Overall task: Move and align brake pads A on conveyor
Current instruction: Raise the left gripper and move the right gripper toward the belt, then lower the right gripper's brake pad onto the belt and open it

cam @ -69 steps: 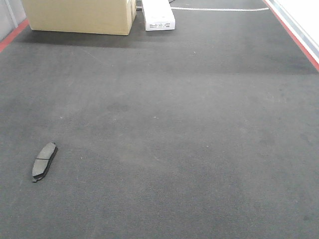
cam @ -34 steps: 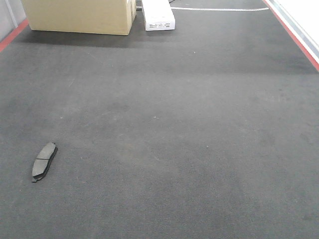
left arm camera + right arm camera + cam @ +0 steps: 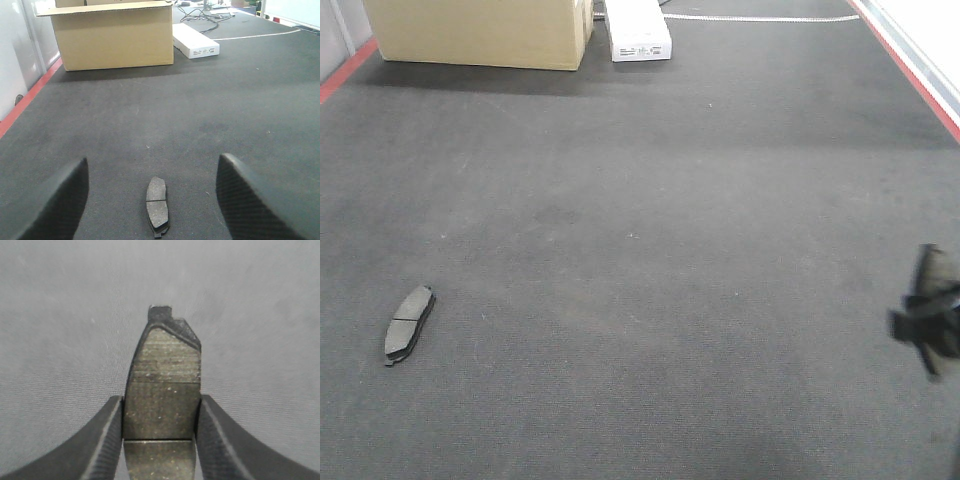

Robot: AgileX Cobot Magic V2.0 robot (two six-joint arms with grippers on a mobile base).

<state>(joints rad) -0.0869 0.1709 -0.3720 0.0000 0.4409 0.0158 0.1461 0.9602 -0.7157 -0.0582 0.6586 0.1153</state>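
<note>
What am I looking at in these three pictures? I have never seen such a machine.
It is a robot with two arms over a dark conveyor belt. The front view looks along the belt: one brake pad lies on it, with a cardboard box and a white box at the far end. Each other picture comes from a camera on a wrist. The left jaws stand open, with that brake pad on the belt ahead of them. The right jaws are shut on a second pad.
</note>
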